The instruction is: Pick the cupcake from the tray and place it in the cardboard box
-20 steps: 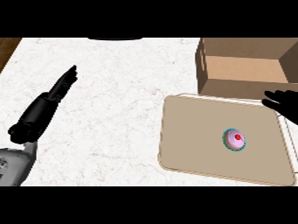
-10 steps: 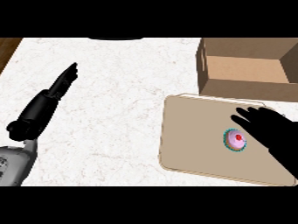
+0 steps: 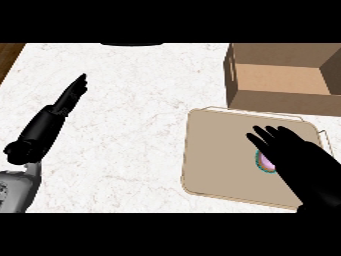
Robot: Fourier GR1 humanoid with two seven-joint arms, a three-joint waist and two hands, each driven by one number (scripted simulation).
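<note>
The white marbled tabletop [image 3: 143, 100] filled the view, dark wood showing at its left edge. At the upper right sat the open box [image 3: 287, 80], and just in front of it lay the tan tray [image 3: 217, 155]. The left hand [image 3: 68, 97] rested at the left, fingers straight, pointing up the tabletop. The right hand [image 3: 298, 160] spread wide over the tray, fingers extended, covering most of the cupcake [image 3: 262, 161], which peeked out on the tray beside the palm.
</note>
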